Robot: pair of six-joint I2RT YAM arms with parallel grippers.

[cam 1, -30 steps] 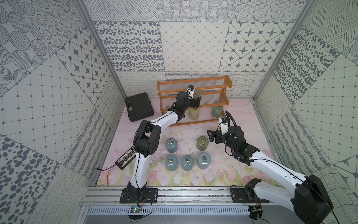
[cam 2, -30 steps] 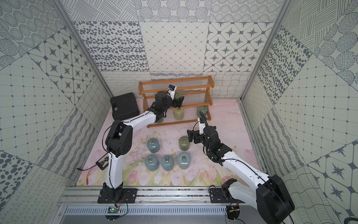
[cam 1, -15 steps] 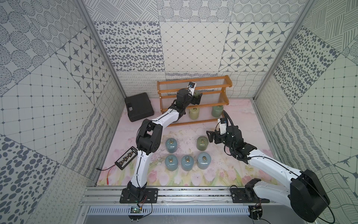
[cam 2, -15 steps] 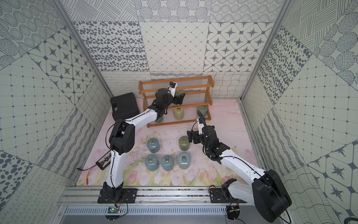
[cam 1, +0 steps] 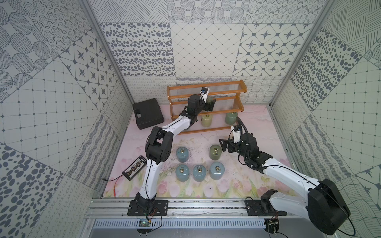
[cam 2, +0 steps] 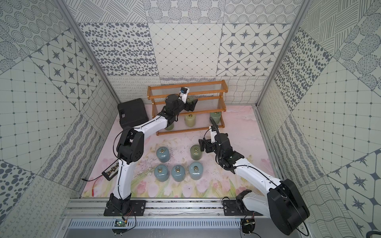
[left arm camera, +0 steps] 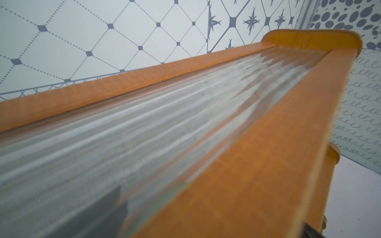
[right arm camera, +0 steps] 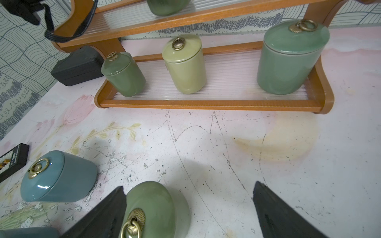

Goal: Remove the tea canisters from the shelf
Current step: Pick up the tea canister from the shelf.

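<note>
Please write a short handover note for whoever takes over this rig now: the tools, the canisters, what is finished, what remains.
Left tool: at the glossy green canister on the middle tier of the orange-brown wooden shelf; grip cannot be told.
Right tool: open, empty, by the olive green canister on the pink flowered table.
Done: five off, that one and four blue-grey canisters.
To do: four on the shelf, the middle-tier one plus the moss green canister, pale yellow-green canister and sage green canister on the bottom tier.
</note>
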